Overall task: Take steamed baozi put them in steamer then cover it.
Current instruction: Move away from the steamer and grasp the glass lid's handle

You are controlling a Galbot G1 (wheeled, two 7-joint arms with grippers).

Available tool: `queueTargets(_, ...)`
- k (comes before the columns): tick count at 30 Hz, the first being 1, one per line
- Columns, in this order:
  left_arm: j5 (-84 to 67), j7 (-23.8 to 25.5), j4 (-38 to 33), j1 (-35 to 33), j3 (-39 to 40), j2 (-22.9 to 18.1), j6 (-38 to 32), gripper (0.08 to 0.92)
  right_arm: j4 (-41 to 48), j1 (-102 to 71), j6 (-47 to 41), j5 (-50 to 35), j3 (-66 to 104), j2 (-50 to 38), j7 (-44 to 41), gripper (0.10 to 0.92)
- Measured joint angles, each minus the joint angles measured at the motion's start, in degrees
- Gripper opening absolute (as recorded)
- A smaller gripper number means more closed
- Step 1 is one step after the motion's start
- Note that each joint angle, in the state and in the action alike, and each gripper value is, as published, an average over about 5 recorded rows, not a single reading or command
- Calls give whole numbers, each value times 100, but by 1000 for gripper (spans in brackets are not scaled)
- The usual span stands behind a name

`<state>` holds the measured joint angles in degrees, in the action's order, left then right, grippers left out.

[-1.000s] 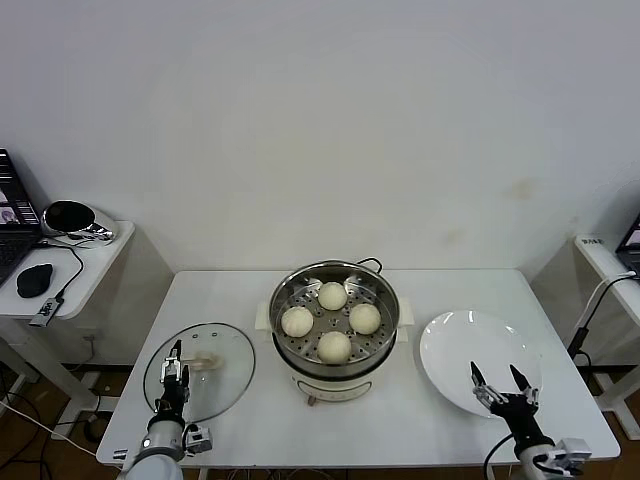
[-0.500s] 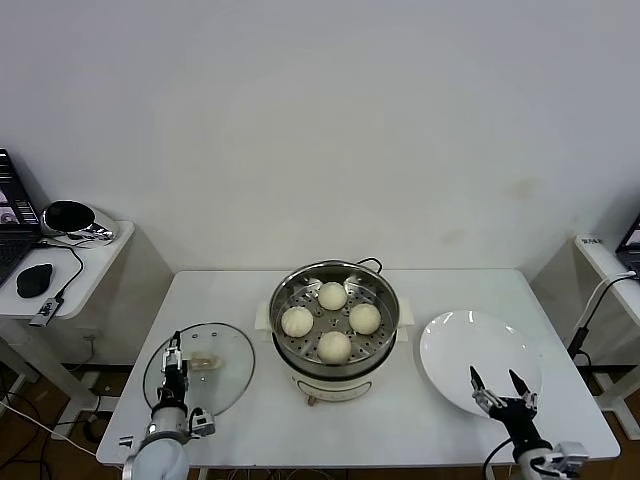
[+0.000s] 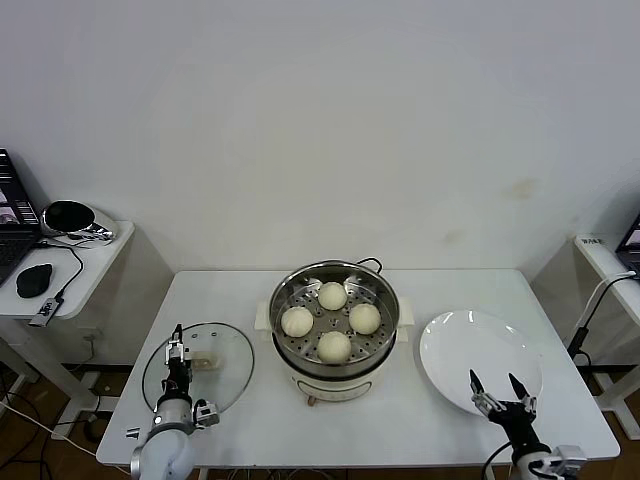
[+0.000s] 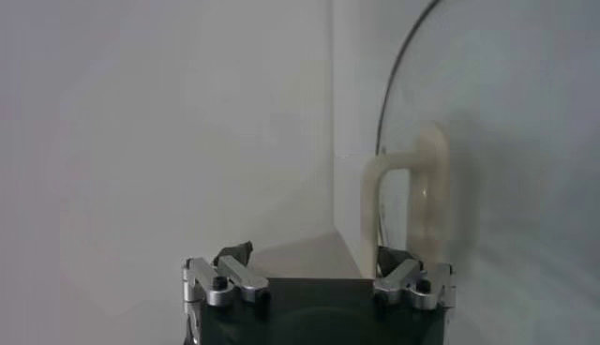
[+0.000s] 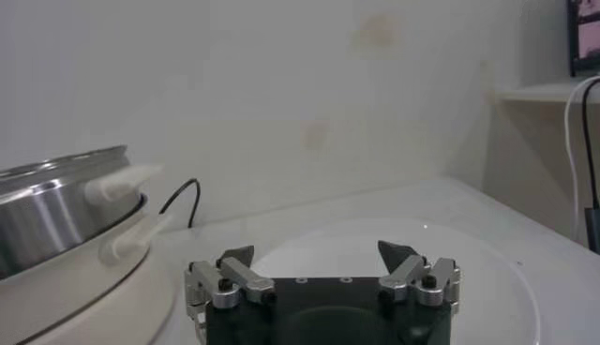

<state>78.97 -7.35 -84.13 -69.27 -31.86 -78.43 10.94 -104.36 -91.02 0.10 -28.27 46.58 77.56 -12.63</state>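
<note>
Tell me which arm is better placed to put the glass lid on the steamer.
Left. Its claw sits open at the glass lid by the handle; the right claw hovers over the empty plate.

A white table (image 3: 455, 290) stands against a plain white wall (image 3: 320, 120), with a side desk (image 3: 95, 262) at left.

Bare table (image 3: 420, 420) between steamer (image 3: 334, 325) and plate (image 3: 480, 362); cover (image 3: 198, 368) well left.
</note>
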Motion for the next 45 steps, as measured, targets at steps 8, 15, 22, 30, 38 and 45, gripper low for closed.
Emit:
queueTargets(8, -45, -81, 179, 110, 27, 3, -39, 823, -7, -28, 29, 58, 0, 14, -2, 823)
queueTargets(15, -56, -168, 329, 155, -5, 14, -91, 806, -17, -67, 61, 98, 19, 15, -7, 823)
queueTargets(22, -99, -196, 423, 145, 8, -22, -156, 619, -27, -81, 78, 127, 43, 10, -10, 823)
queueTargets(30, -139, -186, 449, 94, 15, -19, -188, 394, -72, -120, 94, 137, 72, -29, -39, 823)
queueTargets(38, -188, -164, 366, 70, -26, -10, -181, 169, -107, -129, 101, 141, 79, -34, -46, 823)
queueTargets(45, -217, -108, 197, -2, -46, -6, -135, 137, -159, -143, 112, 143, 75, -25, -66, 823)
